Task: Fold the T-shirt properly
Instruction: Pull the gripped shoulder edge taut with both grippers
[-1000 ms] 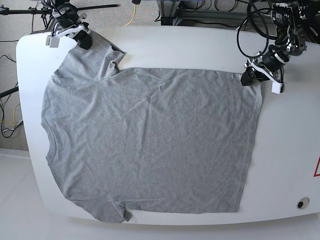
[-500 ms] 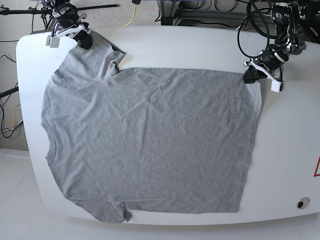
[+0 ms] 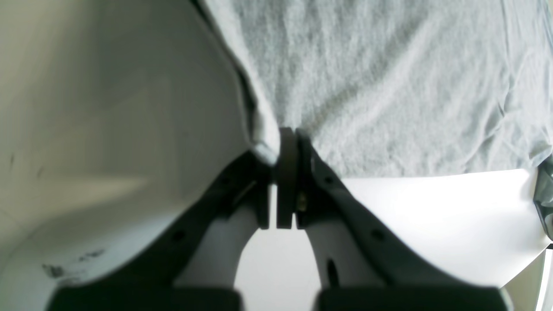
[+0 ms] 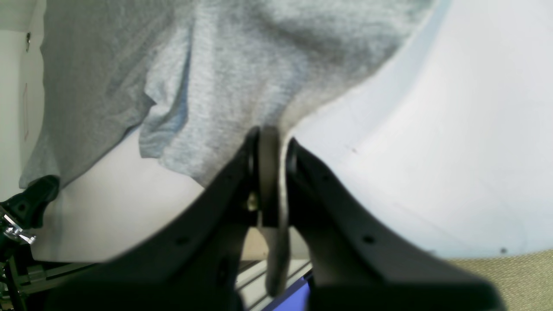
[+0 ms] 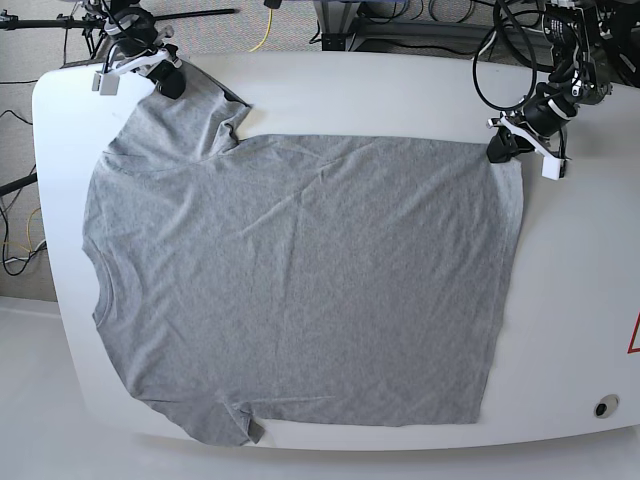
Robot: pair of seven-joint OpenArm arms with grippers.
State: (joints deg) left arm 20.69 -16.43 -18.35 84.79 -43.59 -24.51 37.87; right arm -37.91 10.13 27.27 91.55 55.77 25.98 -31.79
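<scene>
The heather-grey T-shirt lies spread flat on the white table, plain side up, neck at the left and hem at the right. My left gripper is shut on the shirt's far hem corner; in the left wrist view the jaws pinch the cloth edge. My right gripper is shut on the far sleeve's edge; in the right wrist view the jaws clamp the sleeve cloth. No lettering shows.
The near sleeve reaches the table's front edge. A small round fitting sits at the front right corner. Cables and frame parts lie behind the table.
My left gripper has closed on the hem corner. My right gripper has stayed put.
</scene>
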